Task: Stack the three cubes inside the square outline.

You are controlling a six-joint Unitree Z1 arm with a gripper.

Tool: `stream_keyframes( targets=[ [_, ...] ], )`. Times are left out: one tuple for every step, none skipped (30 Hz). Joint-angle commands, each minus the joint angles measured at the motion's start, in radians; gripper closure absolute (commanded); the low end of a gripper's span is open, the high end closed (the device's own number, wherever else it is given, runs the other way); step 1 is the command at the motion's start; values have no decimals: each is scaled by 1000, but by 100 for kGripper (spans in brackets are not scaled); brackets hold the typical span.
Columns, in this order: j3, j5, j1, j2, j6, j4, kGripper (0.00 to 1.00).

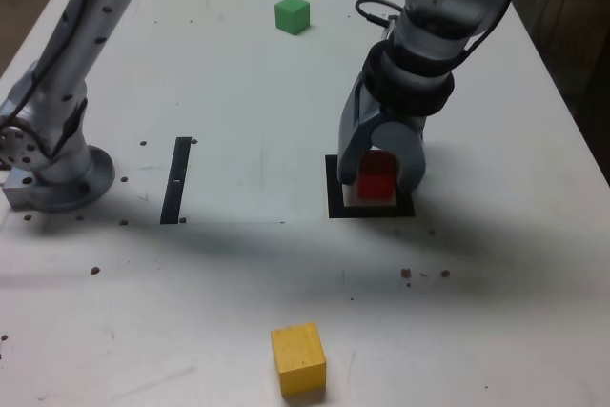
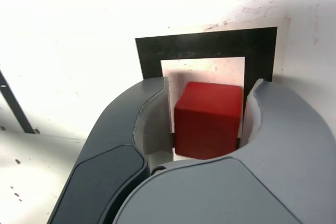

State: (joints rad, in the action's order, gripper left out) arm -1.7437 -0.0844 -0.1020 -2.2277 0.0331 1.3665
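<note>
Inside the square outline (image 2: 206, 45) the red cube (image 2: 209, 120) is sitting on the pale centre, the gripper (image 2: 206, 116) straddling it with jaws slackening, a sliver of gap on one side. It is looking rigid, light, smooth-faced; opposite flat sides are offering the best hold.

Red cube (image 2: 208, 119); green cube (image 1: 293, 14); yellow cube (image 1: 298, 358); black-bordered square outline (image 2: 206, 45), seemingly pale centre.
</note>
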Motion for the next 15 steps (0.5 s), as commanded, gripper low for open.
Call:
stream_keyframes(
  targets=[
    [6, -2, -1, 6, 1, -5, 6],
    [9, -4, -1, 10, 2, -8, 4],
    [12, -7, -1, 13, 4, -10, 2],
    [13, -10, -1, 17, 5, -11, 1],
    [15, -13, -1, 21, 7, -11, 1],
    [16, -17, -1, 26, 9, -10, 0],
    [18, -20, -1, 31, 11, -9, 0],
    [20, -23, -1, 37, 12, -8, 0],
    [22, -25, -1, 44, 13, -7, 0],
    [28, -28, -1, 55, 14, -6, 0],
    [33, -30, -1, 65, 14, -7, 0],
    [40, -32, -1, 78, 14, -10, 0],
    [51, -34, -1, 93, 15, -16, 0],
    [66, -35, -1, 113, 16, -26, 0],
    [85, -36, -2, 136, 18, -41, 0]
  ],
)
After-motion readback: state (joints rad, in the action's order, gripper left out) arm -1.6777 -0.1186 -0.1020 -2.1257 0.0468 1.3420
